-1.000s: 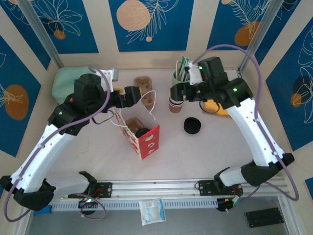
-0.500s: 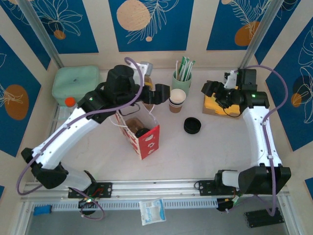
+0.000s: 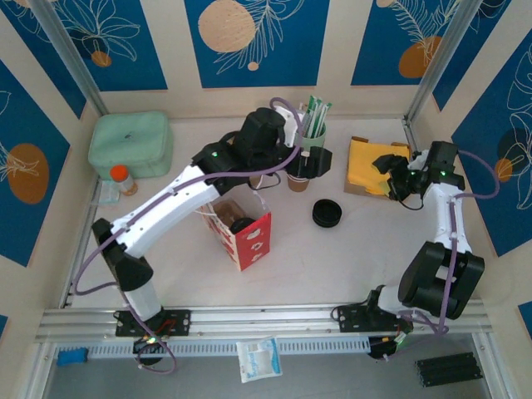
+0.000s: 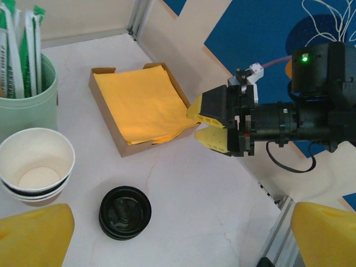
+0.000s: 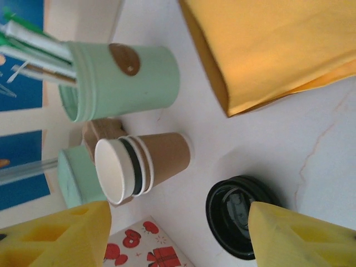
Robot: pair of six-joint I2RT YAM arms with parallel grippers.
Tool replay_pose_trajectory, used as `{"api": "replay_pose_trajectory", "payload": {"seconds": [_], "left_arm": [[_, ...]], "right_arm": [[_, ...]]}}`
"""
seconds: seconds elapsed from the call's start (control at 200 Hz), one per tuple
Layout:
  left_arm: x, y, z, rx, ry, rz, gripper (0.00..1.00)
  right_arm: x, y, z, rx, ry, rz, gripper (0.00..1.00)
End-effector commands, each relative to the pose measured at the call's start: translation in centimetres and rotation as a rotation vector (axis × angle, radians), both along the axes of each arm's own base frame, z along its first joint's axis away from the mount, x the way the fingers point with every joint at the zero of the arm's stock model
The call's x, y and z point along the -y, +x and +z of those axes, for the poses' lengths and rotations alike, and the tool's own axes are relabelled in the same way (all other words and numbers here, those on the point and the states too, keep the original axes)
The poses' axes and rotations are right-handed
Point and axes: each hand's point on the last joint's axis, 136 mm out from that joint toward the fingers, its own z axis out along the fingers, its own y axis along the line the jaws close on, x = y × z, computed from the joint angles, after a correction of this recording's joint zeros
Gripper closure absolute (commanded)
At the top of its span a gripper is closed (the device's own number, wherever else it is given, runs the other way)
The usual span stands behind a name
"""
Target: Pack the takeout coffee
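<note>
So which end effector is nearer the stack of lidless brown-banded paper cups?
Left. The left end effector hovers open just above and beside the stack of lidless paper cups; the right end effector is farther off, at the corner of the cardboard tray of yellow napkins.

Down inside the open paper bag [image 3: 254,243]: the takeout coffee [image 3: 242,224]. Shows from the top external view as a round black lid, seated on the cup and closed. Appears to stand upright, lid facing up, sunk below the bag's rim. Sits toward the bag's red printed end, close against that wall. Cup body hidden behind the bag's walls, so colour and bands cannot be told.
</note>
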Motion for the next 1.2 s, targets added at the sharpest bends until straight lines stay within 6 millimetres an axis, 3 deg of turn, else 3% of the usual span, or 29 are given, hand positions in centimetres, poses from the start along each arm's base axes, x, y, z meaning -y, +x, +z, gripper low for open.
{"api": "replay_pose_trajectory", "payload": {"seconds": [0.0,0.28,0.61,1.195], "left_arm": [[2.0,-0.4,0.7,0.038,-0.004,-0.055,0.01],[5.4,0.3,-1.6,0.02,0.029,-0.088,0.01],[6.8,1.0,-3.4,0.008,0.051,-0.101,0.01],[8.2,1.6,-5.4,-0.011,0.089,-0.138,0.01]], "right_arm": [[1.0,0.6,-1.5,-0.022,0.073,-0.053,0.36],[2.5,1.6,-6.0,-0.118,0.139,-0.136,0.45],[3.1,2.1,-10.0,-0.214,0.167,-0.182,0.53],[3.1,3.9,-12.4,-0.263,0.166,-0.18,0.58]]}}
